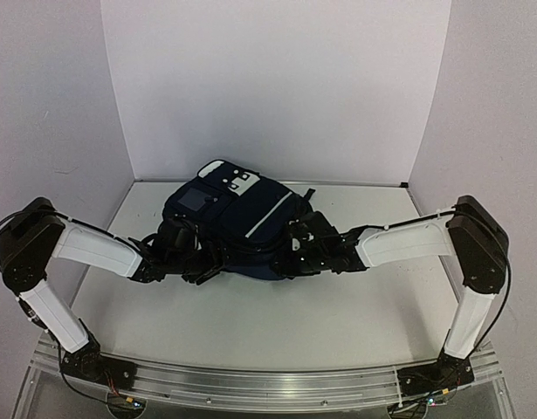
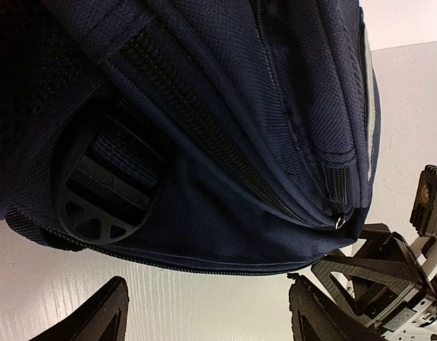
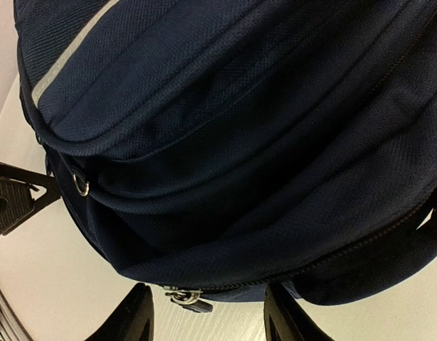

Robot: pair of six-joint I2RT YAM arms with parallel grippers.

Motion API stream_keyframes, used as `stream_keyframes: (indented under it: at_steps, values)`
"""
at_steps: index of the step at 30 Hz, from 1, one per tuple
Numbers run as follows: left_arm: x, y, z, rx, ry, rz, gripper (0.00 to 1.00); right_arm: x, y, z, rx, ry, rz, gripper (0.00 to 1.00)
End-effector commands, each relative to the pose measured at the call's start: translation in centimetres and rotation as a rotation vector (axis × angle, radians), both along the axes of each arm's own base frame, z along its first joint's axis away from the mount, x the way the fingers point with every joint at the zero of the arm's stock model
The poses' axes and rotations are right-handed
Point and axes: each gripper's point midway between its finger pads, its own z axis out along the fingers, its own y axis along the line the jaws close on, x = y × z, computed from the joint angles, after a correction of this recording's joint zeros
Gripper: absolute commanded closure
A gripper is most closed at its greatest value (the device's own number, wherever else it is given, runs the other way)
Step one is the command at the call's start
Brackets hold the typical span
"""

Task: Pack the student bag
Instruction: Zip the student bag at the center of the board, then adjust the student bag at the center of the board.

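White walls enclose a pale surface [image 1: 277,323]. In the top view, the student bag [image 1: 242,218] lies on it near the back wall, with its patched front panel facing up. The left tool [image 1: 191,262] is at the bag's near-left edge and the right tool [image 1: 296,251] is at its near-right edge. The tool openings cannot be read from this view.

Left wrist view: the left tool [image 2: 204,323] has its fingers spread wide and empty, just short of the bag's bottom seam. A black strap adjuster [image 2: 97,195] sits against the bag's side. The zip line runs from there to a metal ring [image 2: 340,222].

Right wrist view: the right tool [image 3: 211,320] is partly spread and grips nothing. A zipper pull [image 3: 186,297] hangs at the bag's lower edge, just beyond the gap between the fingers.

The bag appears zipped, so the step is probably opening it.

1. Centre the right tool on the zipper pull before closing it, and avoid pinching fabric.
2. Clamp the left tool on the seam beside the zip line to brace the bag.
3. Draw along the zipper track, not away from it. The soft bag may slide or bunch.
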Motion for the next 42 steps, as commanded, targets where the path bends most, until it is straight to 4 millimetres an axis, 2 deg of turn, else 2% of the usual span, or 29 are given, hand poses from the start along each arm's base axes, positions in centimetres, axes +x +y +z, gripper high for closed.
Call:
stream_keyframes:
  at_steps: [1,5,9,13,16,19,21,27,30,33,36,38,42]
  values:
    - [1.6,-0.2,0.6,-0.022,-0.037,0.050,0.23,1.0,1.2,1.2,0.049,-0.014,-0.048,0.55]
    - [2.0,0.1,-0.2,-0.006,-0.029,0.070,0.28,1.1,0.9,0.3,0.047,0.009,-0.085,0.63]
    - [2.5,0.3,-1.0,0.006,-0.022,0.079,0.41,1.6,0.9,0.4,0.054,0.000,-0.120,0.73]
    - [2.9,0.6,-1.6,0.018,-0.018,0.095,0.59,1.7,1.6,1.5,0.097,-0.009,-0.111,0.87]
    - [3.2,1.1,-1.9,0.025,-0.017,0.112,0.77,1.3,2.2,2.4,0.141,-0.002,-0.087,1.00]
    - [3.6,2.4,-2.0,0.044,-0.026,0.145,0.93,1.1,1.8,3.1,0.157,-0.001,-0.108,1.00]
    - [3.9,3.7,-1.8,0.054,-0.034,0.170,0.99,1.0,1.1,3.6,0.162,0.002,-0.134,1.00]
    - [4.9,8.5,-1.0,0.080,-0.056,0.251,1.00,1.0,-3.1,4.5,0.065,-0.036,-0.258,1.00]
    - [5.4,10.6,-0.3,0.094,-0.079,0.270,1.00,1.4,-4.9,3.6,0.021,-0.023,-0.294,1.00]
    - [6.1,12.6,0.4,0.095,-0.101,0.279,1.00,2.2,-5.6,2.1,0.017,0.021,-0.287,1.00]
    - [6.5,14.4,0.8,0.110,-0.118,0.277,1.00,3.1,-4.8,1.3,0.037,0.034,-0.252,1.00]
    - [6.7,15.5,1.0,0.116,-0.117,0.277,1.00,3.3,-3.6,1.4,0.078,0.050,-0.212,1.00]
    - [7.6,18.3,0.8,0.156,-0.130,0.282,1.00,2.5,0.7,4.1,0.242,0.030,-0.003,0.99]
